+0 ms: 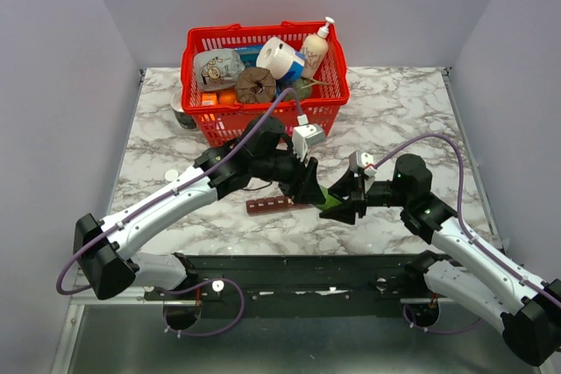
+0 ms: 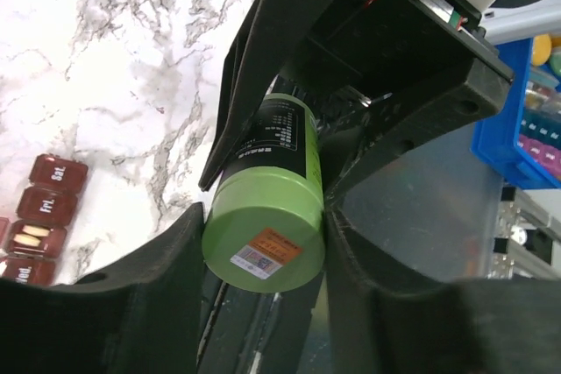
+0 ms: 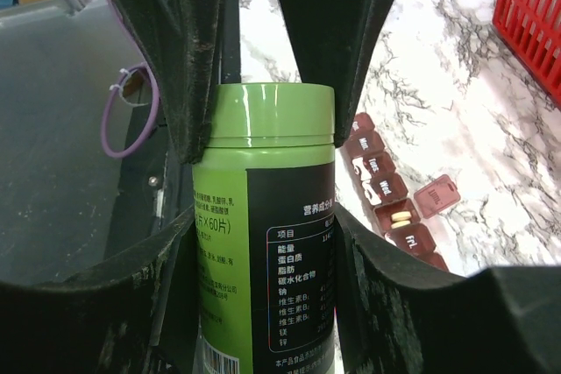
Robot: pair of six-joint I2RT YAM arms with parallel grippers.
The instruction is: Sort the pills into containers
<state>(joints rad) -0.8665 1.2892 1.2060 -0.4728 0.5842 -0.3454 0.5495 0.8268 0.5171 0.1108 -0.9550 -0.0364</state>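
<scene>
While the two arms meet over the near middle of the table, they share one green bottle (image 3: pixel 263 304) between them. The right gripper (image 3: pixel 263 243) is clamped round the bottle's labelled body. The left gripper (image 2: pixel 263 234) is closed on the cap (image 3: pixel 272 116) from both sides, grasping it.

The step looks like handing the bottle from the right gripper to the left. To do it well, I would judge, the right arm should hold the body quite still. The left should hold firm as the right lets go, without pulling sideways.

The pill organizer (image 1: pixel 276 206), a dark red strip of small day-labelled compartments, lies flat on the table just beside the grippers, on the left arm's side, apart from the bottle. One lid (image 3: pixel 436 194) is flipped open, and the compartment under it shows two pale yellow pills (image 3: pixel 401 216). The other lids in view seem shut.

The table (image 1: pixel 412 111) is white marble with grey veins. At its far edge stands a red basket (image 1: pixel 329 111) full of groceries, among them a pump bottle (image 1: pixel 317 45). Plain pale lilac walls close the space on three sides.
</scene>
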